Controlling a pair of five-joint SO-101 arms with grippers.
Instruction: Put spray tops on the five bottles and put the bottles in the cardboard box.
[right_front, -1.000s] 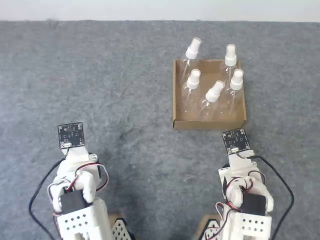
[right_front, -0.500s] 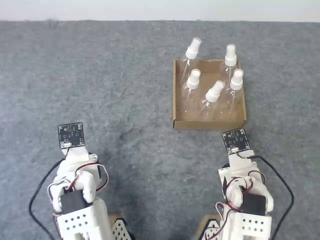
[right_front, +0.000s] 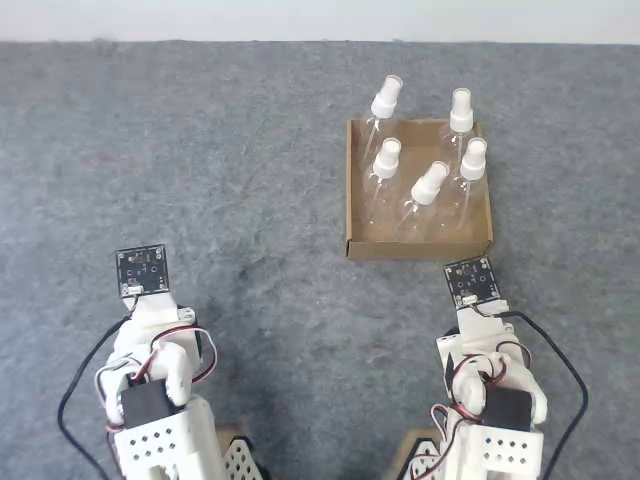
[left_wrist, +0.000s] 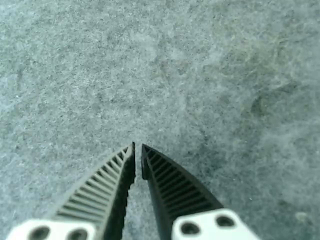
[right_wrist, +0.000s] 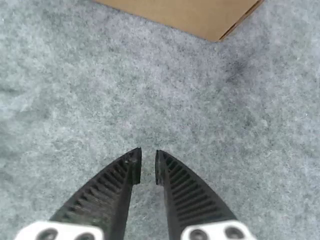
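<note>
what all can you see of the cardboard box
The brown, square, open-topped cardboard box has low walls and looks plain and undamaged. It sits flat on the grey felt-like tabletop, on the robot's right side. Five clear plastic bottles with white spray tops stand inside it, some leaning. Nothing else touches it.

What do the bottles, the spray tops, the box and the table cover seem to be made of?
The bottles look like clear glossy plastic: the box floor shows through them. The spray tops seem white opaque plastic. The cardboard box is brown, matte board. The table cover looks like grey felt or carpet, fuzzy and mottled.
</note>
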